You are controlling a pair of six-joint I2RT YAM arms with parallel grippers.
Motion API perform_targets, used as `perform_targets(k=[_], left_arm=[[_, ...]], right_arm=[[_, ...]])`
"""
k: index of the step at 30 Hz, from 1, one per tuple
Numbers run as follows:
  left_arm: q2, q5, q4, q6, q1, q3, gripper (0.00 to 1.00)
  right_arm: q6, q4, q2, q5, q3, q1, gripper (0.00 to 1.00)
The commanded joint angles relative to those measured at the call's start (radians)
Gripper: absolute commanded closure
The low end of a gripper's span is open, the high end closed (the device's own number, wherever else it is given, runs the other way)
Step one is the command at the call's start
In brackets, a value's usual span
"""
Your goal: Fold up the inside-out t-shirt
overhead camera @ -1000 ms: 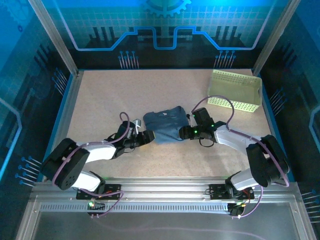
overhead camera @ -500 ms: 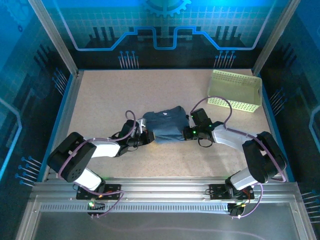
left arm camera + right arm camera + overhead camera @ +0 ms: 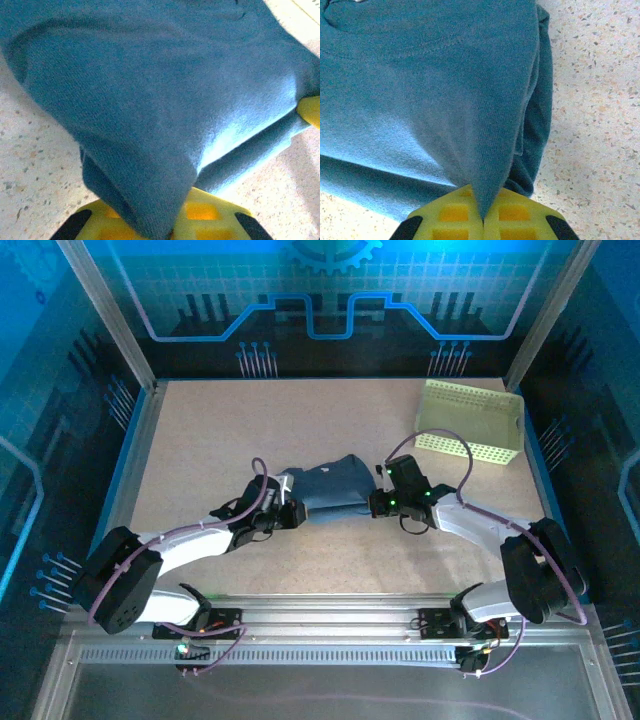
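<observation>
In the top view the left arm reaches from the lower left toward the middle of the frame. The left gripper [image 3: 289, 516] sits at the lower-left corner of the shirt [image 3: 330, 488]. In the left wrist view, a thick fold of blue cloth [image 3: 150, 90] drops between the yellow fingers [image 3: 210, 212] at the bottom edge. They are closed on that fold, with speckled table [image 3: 30, 165] to the left of it.

The shirt is at the centre of the table [image 3: 220, 430]. It is stretched between the two grippers, and its far edge is toward the top of the frame.

The right gripper [image 3: 376, 504] is at the shirt's lower-right edge, and its arm bends away to the lower right. In the right wrist view the cloth [image 3: 420, 90] narrows to a point that runs into the seam between the yellow fingers [image 3: 445, 215], which are pressed together on it. A darker layer hangs just to the right of that point.

The basket [image 3: 470, 420] stands in the upper right of the top view, well apart from the shirt.
</observation>
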Motion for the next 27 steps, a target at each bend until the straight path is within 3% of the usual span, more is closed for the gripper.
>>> perform_targets(k=[1, 7, 13, 16, 21, 27], left_arm=[[-0.008, -0.012, -0.099, 0.001, -0.011, -0.014, 0.69], [-0.063, 0.024, 0.028, 0.051, -0.011, -0.063, 0.48], [0.004, 0.050, 0.134, 0.198, -0.011, -0.059, 0.49], [0.031, 0.085, 0.222, 0.279, -0.014, -0.086, 0.56], [-0.013, 0.072, 0.294, 0.492, -0.067, -0.161, 0.52], [0.033, 0.033, 0.320, 0.622, -0.113, -0.144, 0.46]], right_arm=[[0.020, -0.005, 0.009, 0.027, -0.050, 0.011, 1.00], [0.038, 0.017, 0.029, 0.012, -0.055, 0.012, 0.98], [0.024, -0.001, 0.018, 0.020, -0.034, -0.001, 0.97], [0.022, 0.006, 0.015, 0.004, -0.038, -0.024, 0.97], [0.021, 0.026, 0.026, -0.055, -0.038, -0.072, 0.97], [0.043, 0.028, 0.062, -0.124, -0.001, -0.122, 0.97]])
